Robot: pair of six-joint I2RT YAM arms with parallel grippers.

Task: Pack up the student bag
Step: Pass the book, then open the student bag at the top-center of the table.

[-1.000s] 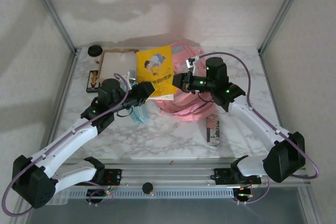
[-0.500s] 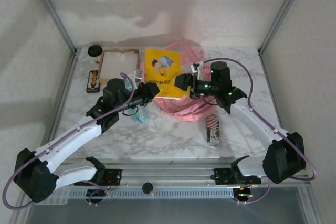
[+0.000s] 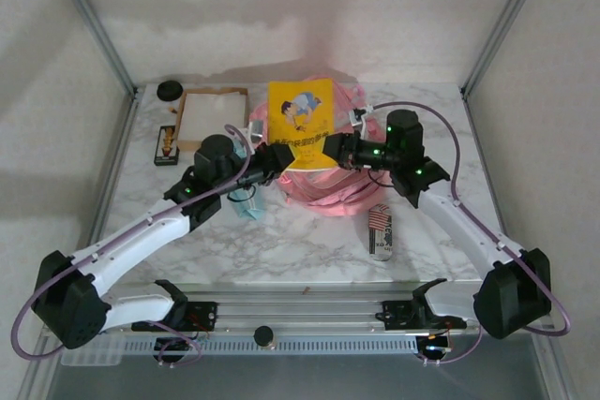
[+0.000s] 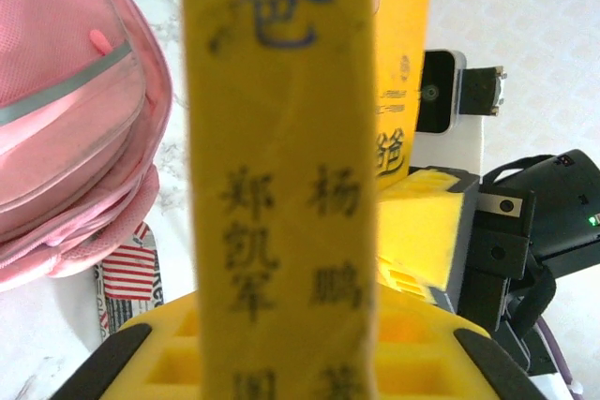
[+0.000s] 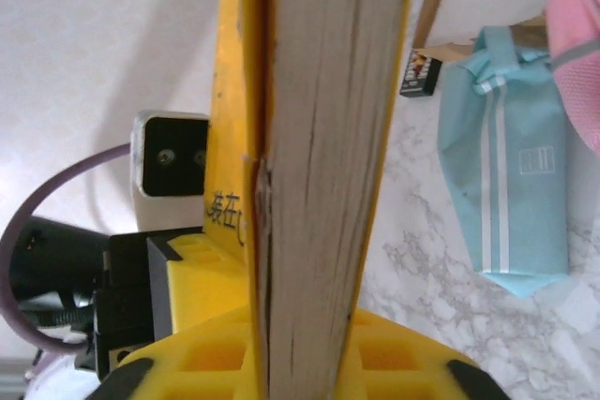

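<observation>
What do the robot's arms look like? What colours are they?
Both arms have white links with chunky black joints. The left arm and right arm each carry a looping purple cable, and small green lights glow near the wrists. The jaws have yellow gridded pads on black backing.

Top external: high, from near edge, looking down on table (image 3: pixel 309 241). Wrist cameras: close, facing each other across yellow book (image 4: pixel 281 185); book and student bag (image 4: pixel 66 119) shared with top.

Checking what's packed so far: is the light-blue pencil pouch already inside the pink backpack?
No, the light-blue pencil pouch lies out on the marble table, beside the pink backpack.
</observation>
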